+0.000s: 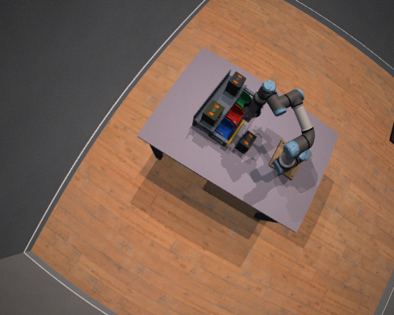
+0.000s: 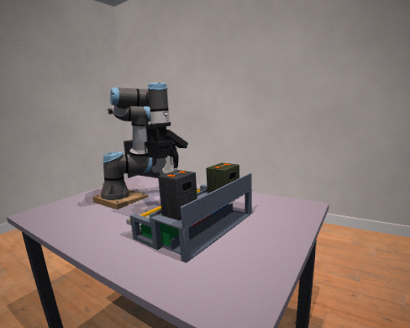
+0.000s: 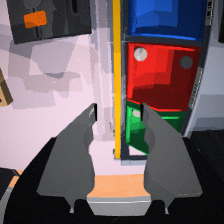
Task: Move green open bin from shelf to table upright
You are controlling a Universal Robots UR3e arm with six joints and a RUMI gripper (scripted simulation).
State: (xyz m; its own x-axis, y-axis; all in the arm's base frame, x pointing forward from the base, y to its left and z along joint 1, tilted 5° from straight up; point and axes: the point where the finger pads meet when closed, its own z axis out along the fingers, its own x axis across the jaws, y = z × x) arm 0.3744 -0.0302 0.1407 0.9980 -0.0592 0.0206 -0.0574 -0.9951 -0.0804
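Note:
The green open bin [image 1: 244, 98] [image 2: 169, 235] [image 3: 134, 131] sits in the front row of the grey shelf [image 1: 211, 96] [image 2: 218, 200], at the end beside the red bin. A pale round part shows inside it in the wrist view; the right finger hides some of the bin. My gripper [image 3: 118, 104] is partly open and empty, above the shelf's front edge. In the wrist view its right finger overlaps the green bin, and its left finger is over the table outside the yellow bar [image 1: 236, 132] [image 2: 151, 212] [image 3: 117, 75].
The red bin [image 1: 234, 115] [image 3: 160, 75] and blue bin [image 1: 225, 129] [image 3: 165, 17] share the row. A dark box [image 1: 235, 84] [image 2: 176, 195] and an olive box [image 1: 213, 113] [image 2: 222, 177] stand on the shelf behind. Another dark box [image 1: 246, 141] [image 3: 70, 25] stands on the table in front.

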